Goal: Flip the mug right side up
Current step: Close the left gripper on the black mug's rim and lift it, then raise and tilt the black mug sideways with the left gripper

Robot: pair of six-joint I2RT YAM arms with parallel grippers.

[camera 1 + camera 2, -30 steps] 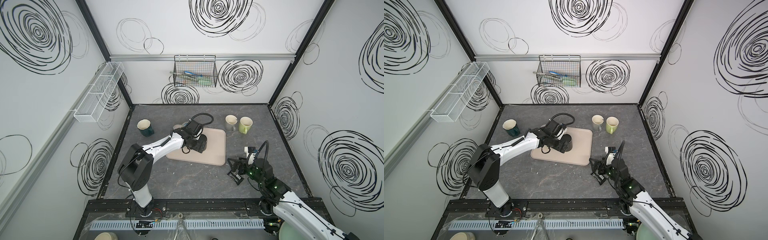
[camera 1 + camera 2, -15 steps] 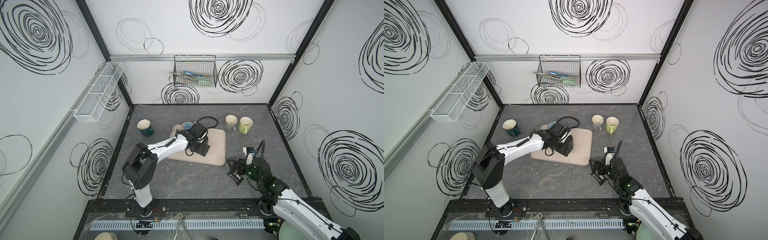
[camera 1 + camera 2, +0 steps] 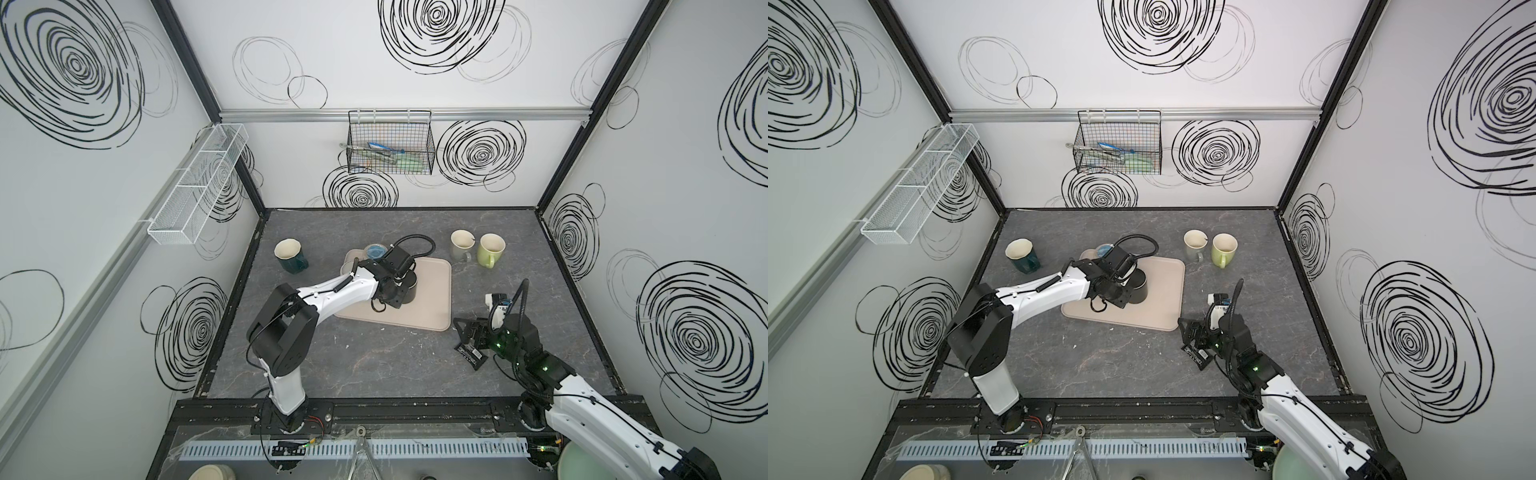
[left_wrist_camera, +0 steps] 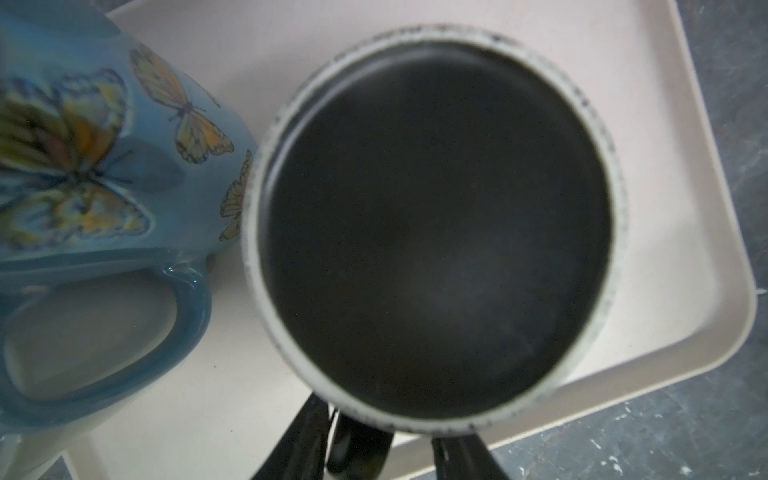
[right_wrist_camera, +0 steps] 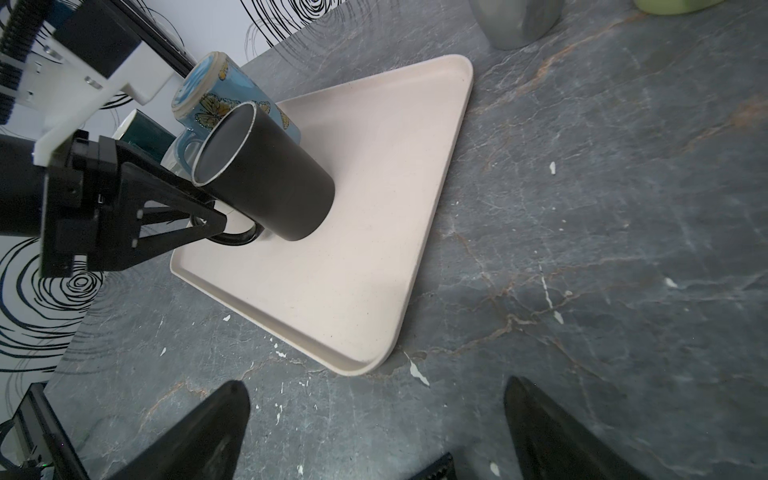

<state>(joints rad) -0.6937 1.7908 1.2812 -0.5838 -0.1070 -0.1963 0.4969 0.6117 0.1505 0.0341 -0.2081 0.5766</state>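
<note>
The black mug (image 5: 270,183) stands upside down near the middle of the beige tray (image 5: 353,270). Its mouth is down, and its recessed base, ringed by a pale unglazed foot, faces up. It is matte and straight-sided, apparently resting flat on its rim. Its glossy loop handle (image 5: 239,239) points toward the tray's front-left corner.

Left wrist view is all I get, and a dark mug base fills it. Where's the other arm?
Observer: The right gripper is off the tray, by its front right corner, jaws open and empty.
Operator: Other mugs around?
Observer: Three upright on the table: a dark green mug back left, a grey mug and a light green mug back right.
Operator: Is mine lifted?
Observer: The right wrist view shows the black mug standing mouth down on the tray.
</note>
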